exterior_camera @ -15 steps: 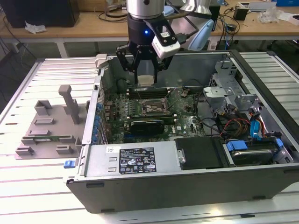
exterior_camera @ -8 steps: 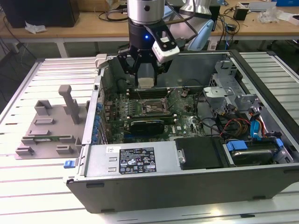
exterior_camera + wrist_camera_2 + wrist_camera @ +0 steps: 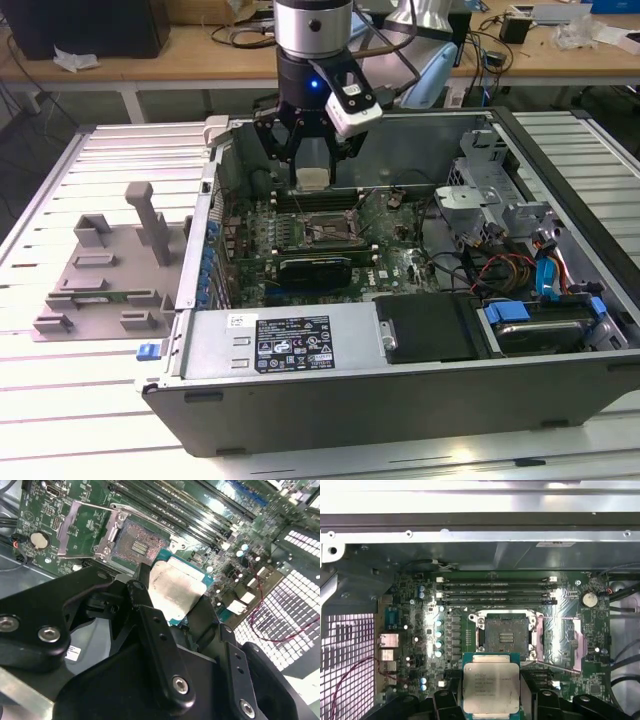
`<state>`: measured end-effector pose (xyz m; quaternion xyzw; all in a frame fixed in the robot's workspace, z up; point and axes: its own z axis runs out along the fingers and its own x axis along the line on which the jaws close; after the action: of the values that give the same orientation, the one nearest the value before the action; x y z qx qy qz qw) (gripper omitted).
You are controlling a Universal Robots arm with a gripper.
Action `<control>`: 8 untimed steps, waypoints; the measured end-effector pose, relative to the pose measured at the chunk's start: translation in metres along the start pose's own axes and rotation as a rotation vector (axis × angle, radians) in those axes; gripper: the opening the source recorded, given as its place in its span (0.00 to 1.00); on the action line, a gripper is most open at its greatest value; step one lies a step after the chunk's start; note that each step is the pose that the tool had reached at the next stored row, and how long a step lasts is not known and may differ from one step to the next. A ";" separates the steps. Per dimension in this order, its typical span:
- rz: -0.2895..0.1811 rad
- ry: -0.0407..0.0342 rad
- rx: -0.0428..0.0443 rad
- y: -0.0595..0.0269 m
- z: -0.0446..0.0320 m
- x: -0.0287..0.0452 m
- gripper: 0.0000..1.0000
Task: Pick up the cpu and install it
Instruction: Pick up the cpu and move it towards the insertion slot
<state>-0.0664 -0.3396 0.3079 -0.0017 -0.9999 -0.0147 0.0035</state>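
My gripper [image 3: 311, 172] is shut on the cpu [image 3: 311, 180], a small square chip with a silvery top. It hangs inside the open computer case, just above the motherboard. In the first wrist view the cpu [image 3: 491, 682] sits between black fingers [image 3: 442, 700], close beside the open empty socket [image 3: 502, 632]. The socket's metal load frame [image 3: 565, 640] is folded back to one side. In the second wrist view the cpu [image 3: 176, 589] shows its green rim, with the bare socket [image 3: 137, 545] just past it. In the exterior view the socket [image 3: 322, 228] lies a little below and in front of the gripper.
The case wall [image 3: 400, 385] rings the motherboard. Memory slots [image 3: 495, 592] run beside the socket, and a long black card [image 3: 315, 265] lies in front of it. Drive bays and cables [image 3: 520, 270] fill the exterior view's right. A grey fixture [image 3: 105, 265] rests on the table at the left.
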 end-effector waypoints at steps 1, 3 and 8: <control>0.000 0.0001 -0.0001 0.0013 0.0022 -0.0008 0.55; 0.000 0.0022 0.0000 0.0025 0.0062 -0.0042 0.55; 0.000 0.0104 0.0000 0.0046 0.0146 -0.0128 0.55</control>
<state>-0.0537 -0.3347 0.2933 -0.0018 -0.9999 -0.0147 0.0087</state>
